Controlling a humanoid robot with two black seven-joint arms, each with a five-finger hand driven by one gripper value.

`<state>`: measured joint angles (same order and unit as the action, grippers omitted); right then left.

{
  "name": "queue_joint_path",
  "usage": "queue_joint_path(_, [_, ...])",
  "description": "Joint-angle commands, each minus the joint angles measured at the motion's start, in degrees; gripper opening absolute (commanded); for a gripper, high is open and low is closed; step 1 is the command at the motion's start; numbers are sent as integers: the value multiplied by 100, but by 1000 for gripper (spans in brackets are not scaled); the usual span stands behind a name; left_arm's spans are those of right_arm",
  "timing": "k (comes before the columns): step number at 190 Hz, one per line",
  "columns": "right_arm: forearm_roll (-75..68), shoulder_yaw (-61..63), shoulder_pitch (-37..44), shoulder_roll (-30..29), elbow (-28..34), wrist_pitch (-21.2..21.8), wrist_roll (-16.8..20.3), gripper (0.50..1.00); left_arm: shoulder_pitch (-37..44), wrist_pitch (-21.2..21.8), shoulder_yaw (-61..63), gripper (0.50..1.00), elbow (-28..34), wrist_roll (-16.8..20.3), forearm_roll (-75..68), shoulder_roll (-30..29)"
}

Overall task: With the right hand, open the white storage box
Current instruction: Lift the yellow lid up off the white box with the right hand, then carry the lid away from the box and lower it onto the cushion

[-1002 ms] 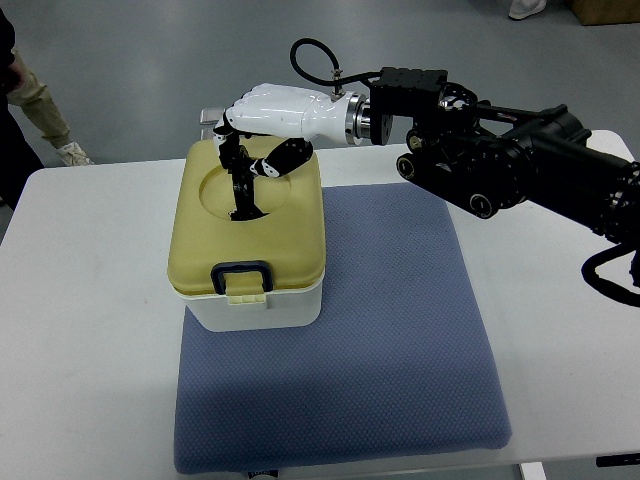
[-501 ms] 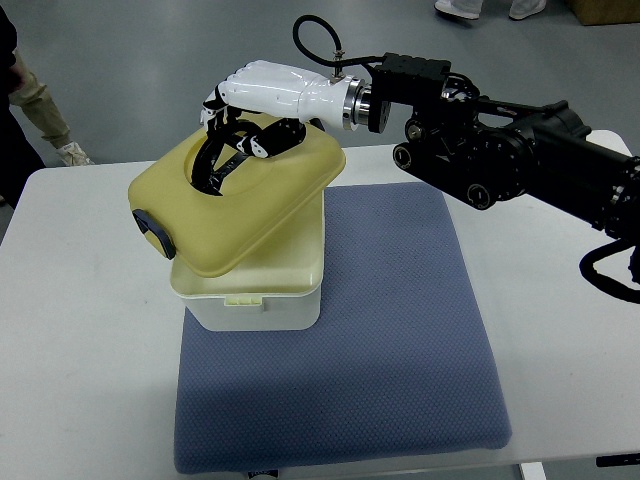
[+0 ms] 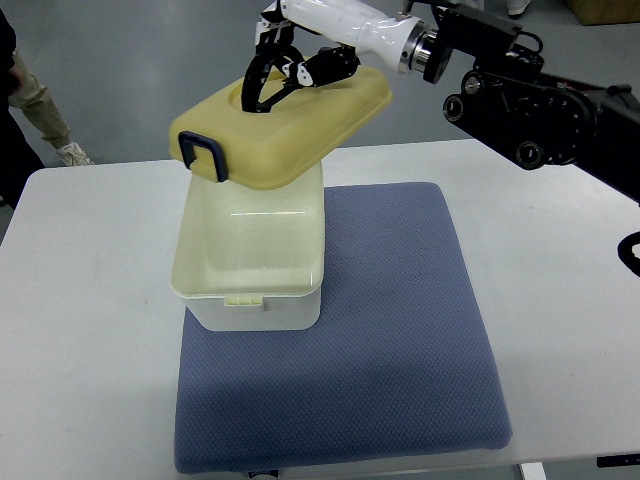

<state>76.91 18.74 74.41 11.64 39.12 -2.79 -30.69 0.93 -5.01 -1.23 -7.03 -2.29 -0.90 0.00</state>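
Lifted the yellow lid (image 3: 285,125) way higher than a moment back, clear off the white storage box (image 3: 250,275), box sat open on the blue mat's (image 3: 380,340) left edge, right hand (image 3: 310,45) reached in from top right, fingers curled round the lid's handle.

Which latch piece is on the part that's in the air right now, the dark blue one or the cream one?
The dark blue latch: it sits on the yellow lid held by the right robot hand. The cream tab is on the box.
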Motion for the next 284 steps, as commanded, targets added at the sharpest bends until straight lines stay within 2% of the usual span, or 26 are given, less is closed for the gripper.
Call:
queue_joint_path(1, [-212,-2,-137,242,-176,6,10,500,4,0,0,1000,-8,1,-6,0])
queue_joint_path(48, [-361,-20,-532,699,-695,191,36,500,4,0,0,1000,-9,1,-6,0])
queue_joint_path(92, [-361,-134,-875,1095,-766,349,36,500,-5,0,0,1000,-17,1,-6,0])
queue_joint_path(150, [-344,-327,-1209,1253,-766,542,36,500,4,0,0,1000,-26,1,-6,0])
queue_joint_path(219, [-309,-354,-1552,1156,-678,718,45,500,4,0,-9,1000,-44,1,-6,0])
queue_joint_path(284, [-300,-547,-1596,1139,-669,1008,36,500,4,0,-9,1000,-35,1,-6,0])
